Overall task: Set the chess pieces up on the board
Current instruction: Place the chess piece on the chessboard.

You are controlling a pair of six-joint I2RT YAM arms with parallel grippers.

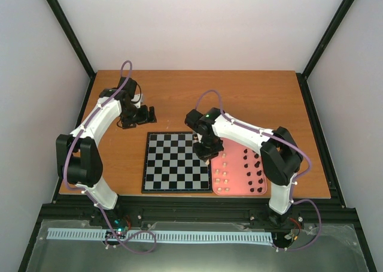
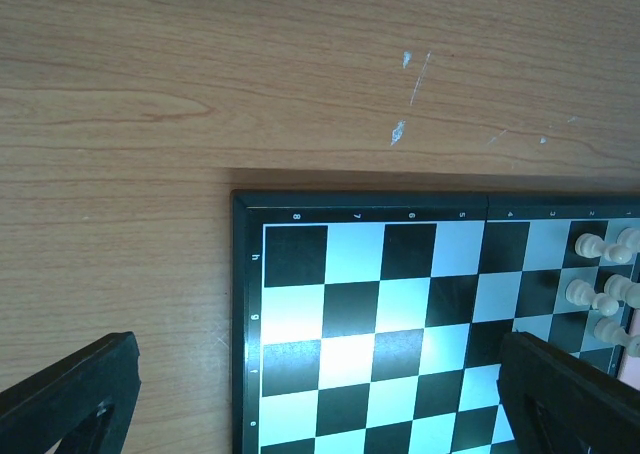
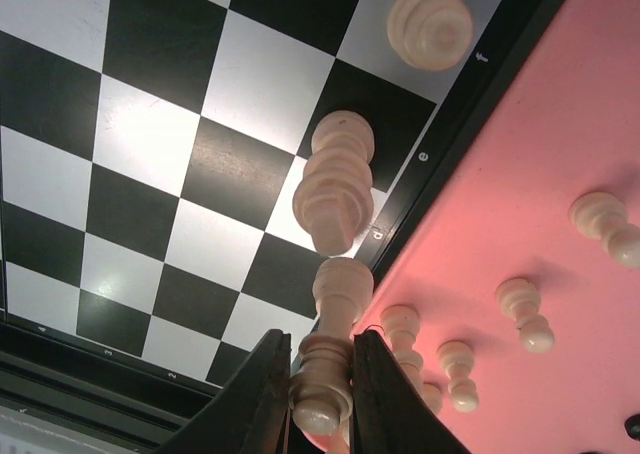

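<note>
Overhead: board (image 1: 176, 162) is lying on the table (image 1: 239, 98), with a pink tray (image 1: 238, 190) of cream pieces (image 1: 222, 175) and black pieces (image 1: 254, 167) sitting just beside its right edge. Right gripper (image 1: 207, 151) is hovering over that edge; left gripper (image 1: 151, 112) is hanging behind the board's far left corner.

Left wrist: fingers (image 2: 70, 394) are standing wide apart above the table, just off the board's far left corner.

Right wrist: fingers (image 3: 262, 394) are pinching one cream piece (image 3: 340, 289) over the board's border.

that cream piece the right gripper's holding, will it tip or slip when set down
Likely tippy: the cream piece is tall and slim. Its smooth, rounded profile could twist in the right gripper, which pinches it near one end. It looks rigid, probably light.
</note>
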